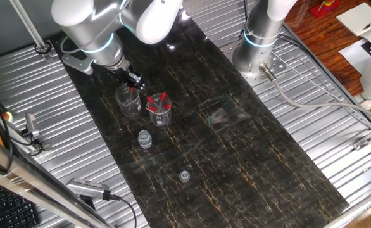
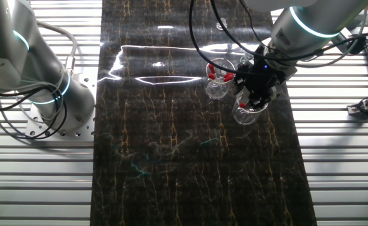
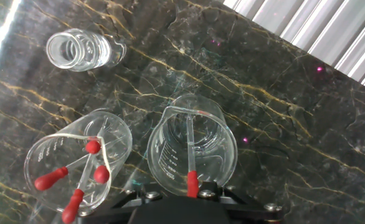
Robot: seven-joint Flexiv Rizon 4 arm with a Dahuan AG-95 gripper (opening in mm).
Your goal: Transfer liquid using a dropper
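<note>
The gripper [image 3: 192, 190] is partly open at the dropper [image 3: 190, 155], which stands upright inside the beaker [image 3: 192, 149], tip down.

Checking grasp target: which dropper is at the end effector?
The lone dropper standing in the right-hand beaker of the hand view, its red bulb at the end effector. The other four sit together in the neighbouring beaker.

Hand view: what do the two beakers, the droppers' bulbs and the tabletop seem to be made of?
The beakers look like clear glass, perhaps plastic: see-through walls, printed graduations. The dropper bulbs look like matte red rubber. The tabletop looks like polished dark marble or a laminate imitation: gold veining, glossy reflections.
</note>
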